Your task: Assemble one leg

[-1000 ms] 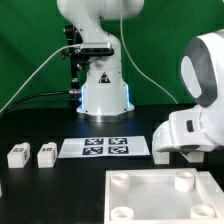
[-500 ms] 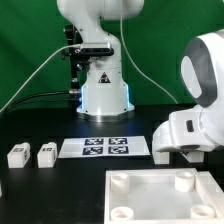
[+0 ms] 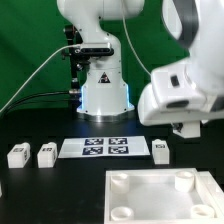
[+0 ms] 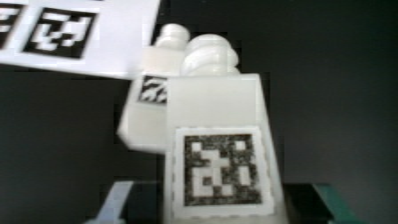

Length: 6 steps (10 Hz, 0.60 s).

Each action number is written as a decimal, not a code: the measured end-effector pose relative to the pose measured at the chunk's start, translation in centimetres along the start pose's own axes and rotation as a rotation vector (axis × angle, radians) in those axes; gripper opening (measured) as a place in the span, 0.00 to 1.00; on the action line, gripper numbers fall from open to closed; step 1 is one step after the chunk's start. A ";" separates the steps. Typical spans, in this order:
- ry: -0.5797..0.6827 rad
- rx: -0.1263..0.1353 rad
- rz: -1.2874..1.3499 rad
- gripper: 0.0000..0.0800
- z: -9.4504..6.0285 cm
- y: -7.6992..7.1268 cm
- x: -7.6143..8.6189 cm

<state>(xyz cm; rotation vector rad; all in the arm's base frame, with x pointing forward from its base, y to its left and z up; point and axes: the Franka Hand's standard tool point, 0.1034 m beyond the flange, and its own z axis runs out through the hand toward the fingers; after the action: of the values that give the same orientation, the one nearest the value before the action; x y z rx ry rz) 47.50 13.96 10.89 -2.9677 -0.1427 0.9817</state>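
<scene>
Rising since the earlier frame, the arm (image 3: 185,85) has carried the claw (image 3: 186,128) up off the black table (image 3: 60,190), its fingers clamped on the leg (image 4: 217,150). Below the claw lies the white panel (image 3: 150,200). Off to its side lies the marker board (image 3: 105,147), and nearer, a second leg (image 3: 160,151), now uncovered. Green cloth (image 3: 25,40) hangs behind.

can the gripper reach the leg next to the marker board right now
No: though the leg stands uncovered beside the marker board, with the gripper hanging just above, to the exterior view's right, a second leg already fills the grip.
</scene>
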 end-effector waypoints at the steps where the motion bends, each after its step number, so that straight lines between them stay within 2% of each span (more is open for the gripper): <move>1: 0.157 0.009 0.011 0.36 -2.7 0.6 -0.2; 2: 0.258 -0.009 -0.007 0.36 -4.4 0.9 -1.1; 3: 0.390 -0.003 -0.010 0.36 -4.5 0.7 -0.5; 5: 0.580 0.005 -0.016 0.36 -4.4 0.7 -0.4; 6: 0.662 0.005 -0.034 0.36 -5.1 1.0 0.3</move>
<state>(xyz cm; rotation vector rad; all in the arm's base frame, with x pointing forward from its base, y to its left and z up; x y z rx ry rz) 50.83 13.07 14.79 -3.0794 -0.1737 -0.0358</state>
